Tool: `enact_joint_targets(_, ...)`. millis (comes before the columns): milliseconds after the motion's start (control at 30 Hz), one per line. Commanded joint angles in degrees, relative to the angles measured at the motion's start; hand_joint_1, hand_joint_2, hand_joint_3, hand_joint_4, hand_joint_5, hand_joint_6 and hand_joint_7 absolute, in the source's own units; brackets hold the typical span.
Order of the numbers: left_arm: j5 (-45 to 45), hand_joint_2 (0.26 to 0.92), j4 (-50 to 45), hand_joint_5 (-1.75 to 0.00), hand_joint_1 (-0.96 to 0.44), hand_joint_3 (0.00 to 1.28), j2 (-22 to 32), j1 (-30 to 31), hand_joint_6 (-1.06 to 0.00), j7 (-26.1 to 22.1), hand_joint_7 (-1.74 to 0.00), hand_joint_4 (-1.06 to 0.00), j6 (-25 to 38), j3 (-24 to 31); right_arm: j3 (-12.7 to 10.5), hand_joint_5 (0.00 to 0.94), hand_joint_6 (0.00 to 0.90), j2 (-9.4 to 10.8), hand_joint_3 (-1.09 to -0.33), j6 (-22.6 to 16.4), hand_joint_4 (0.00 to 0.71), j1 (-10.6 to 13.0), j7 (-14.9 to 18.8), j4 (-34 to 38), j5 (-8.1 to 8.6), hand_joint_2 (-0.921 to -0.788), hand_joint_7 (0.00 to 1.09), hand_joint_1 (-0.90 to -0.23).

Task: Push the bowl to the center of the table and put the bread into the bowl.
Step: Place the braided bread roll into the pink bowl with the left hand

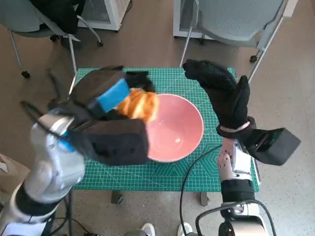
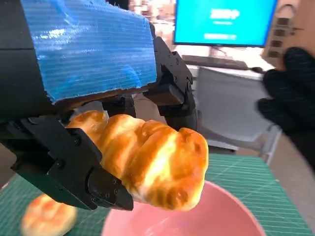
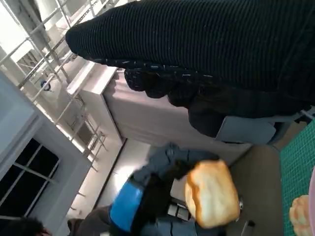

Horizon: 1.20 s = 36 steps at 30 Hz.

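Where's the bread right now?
In the head view the bread is held in the left hand, above the left rim of the pink bowl. The left wrist view shows a second bread on the green mat beside the bowl.

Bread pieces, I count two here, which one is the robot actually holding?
The large golden bread gripped by the left hand over the pink bowl. The other, smaller bread lies untouched on the green mat.

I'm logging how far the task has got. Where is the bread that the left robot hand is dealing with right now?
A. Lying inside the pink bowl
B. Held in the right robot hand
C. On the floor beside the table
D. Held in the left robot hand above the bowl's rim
D: the left robot hand grips the bread in the air over the edge of the pink bowl, whose inside holds nothing.
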Motion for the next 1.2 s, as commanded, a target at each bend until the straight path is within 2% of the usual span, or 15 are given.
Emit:
enact_joint_targets(33,1.0,0.644,4.2,-1.31,0.0,0.52,-2.2,-4.5,-0.71,-1.2,-1.04,-0.73,-1.0,-2.2,-0.1,0.003,-0.001,-0.6,-0.875,0.2,0.067,1.5,0.1,-0.3,0.36,-0.921,0.28,-0.663)
enact_joint_targets(200,1.6,0.522,9.9,-1.51,0.0,0.78,-5.2,-7.8,-0.71,-1.6,-1.08,-0.66,-1.6,-4.6,-0.2,0.003,-0.001,-0.8,-0.877,0.0,0.068,1.9,0.0,-0.7,0.25,-0.921,0.27,-0.662)
enact_joint_targets(367,1.1,0.499,14.5,-1.6,0.0,0.84,-7.7,-9.1,-0.7,-0.2,-1.1,-0.61,-3.3,-5.6,-0.3,0.003,-0.001,-1.0,-0.877,-0.3,0.068,2.1,-0.2,-0.8,0.07,-0.921,0.27,-0.662)
enact_joint_targets(567,-0.2,0.564,19.2,-1.59,0.0,0.75,-10.5,-8.7,-0.69,3.8,-1.06,-0.58,-7.6,-4.9,-0.5,0.003,-0.001,-1.1,-0.879,-0.6,0.068,2.2,-0.7,-0.8,-0.04,-0.921,0.28,-0.662)
enact_joint_targets(633,-0.4,0.634,20.5,-1.52,0.0,0.63,-11.1,-8.4,-0.66,4.9,-1.06,-0.61,-8.8,-4.8,-0.5,0.002,-0.001,-1.2,-0.879,-0.7,0.068,2.3,-0.8,-0.8,-0.08,-0.921,0.28,-0.661)
enact_joint_targets(700,-1.0,0.722,21.8,-1.42,0.0,0.49,-11.7,-8.2,-0.61,5.1,-1.18,-0.58,-9.5,-4.7,-0.5,0.002,-0.001,-1.3,-0.879,-0.9,0.068,2.3,-1.0,-0.9,-0.1,-0.921,0.29,-0.661)
enact_joint_targets(733,-1.3,0.728,22.3,-1.42,0.08,0.49,-11.9,-8.2,-0.54,5.0,-1.09,-0.58,-9.7,-4.6,-0.5,0.002,-0.001,-1.3,-0.879,-0.9,0.067,2.4,-1.0,-0.9,-0.11,-0.921,0.29,-0.661)
enact_joint_targets(767,-1.7,0.719,22.8,-1.42,0.19,0.51,-12.1,-8.2,-0.48,4.4,-0.89,-0.59,-9.4,-4.5,-0.5,0.001,-0.001,-1.3,-0.879,-1.0,0.065,2.4,-1.1,-0.9,-0.11,-0.921,0.29,-0.661)
enact_joint_targets(833,-2.3,0.821,23.1,-1.41,0.29,0.36,-12.3,-8.2,-0.37,3.0,-0.56,-0.55,-8.8,-4.4,-0.5,0.0,-0.001,-1.4,-0.878,-1.0,0.06,2.4,-1.1,-0.8,-0.08,-0.921,0.29,-0.661)
enact_joint_targets(867,-2.6,0.81,23.1,-1.27,0.25,0.33,-12.3,-8.2,-0.35,2.4,-0.5,-0.48,-8.5,-4.4,-0.5,0.0,-0.001,-1.4,-0.878,-1.1,0.058,2.4,-1.1,-0.8,-0.06,-0.921,0.29,-0.661)
enact_joint_targets(900,-2.8,0.785,22.8,-0.99,0.19,0.3,-12.2,-8.2,-0.32,1.4,-0.39,-0.41,-7.9,-4.5,-0.6,0.0,-0.001,-1.4,-0.878,-1.1,0.056,2.3,-1.2,-0.7,-0.04,-0.921,0.29,-0.661)
enact_joint_targets(933,-3.0,0.748,22.6,-0.67,0.13,0.29,-12.1,-8.2,-0.31,0.6,-0.29,-0.29,-7.5,-4.6,-0.6,0.0,-0.001,-1.5,-0.878,-1.2,0.054,2.3,-1.2,-0.6,-0.03,-0.921,0.29,-0.661)
enact_joint_targets(1000,-3.0,0.705,22.0,-0.35,0.06,0.29,-11.9,-8.0,-0.29,-0.6,-0.19,-0.19,-6.6,-4.8,-0.6,0.0,-0.001,-1.5,-0.878,-1.3,0.052,2.2,-1.3,-0.5,-0.01,-0.921,0.29,-0.661)
enact_joint_targets(1100,-2.8,0.682,21.4,-0.12,-0.03,0.25,-11.8,-7.6,-0.28,-1.3,-0.1,-0.12,-6.0,-4.8,-0.7,0.0,-0.001,-1.5,-0.878,-1.4,0.051,2.2,-1.4,-0.4,0.01,-0.921,0.29,-0.662)
enact_joint_targets(1200,-2.6,0.692,21.7,-0.04,-0.14,0.18,-11.9,-7.4,-0.27,-1.3,-0.05,-0.09,-5.9,-4.9,-0.7,0.0,-0.001,-1.4,-0.878,-1.5,0.051,2.1,-1.5,-0.2,0.01,-0.921,0.29,-0.662)
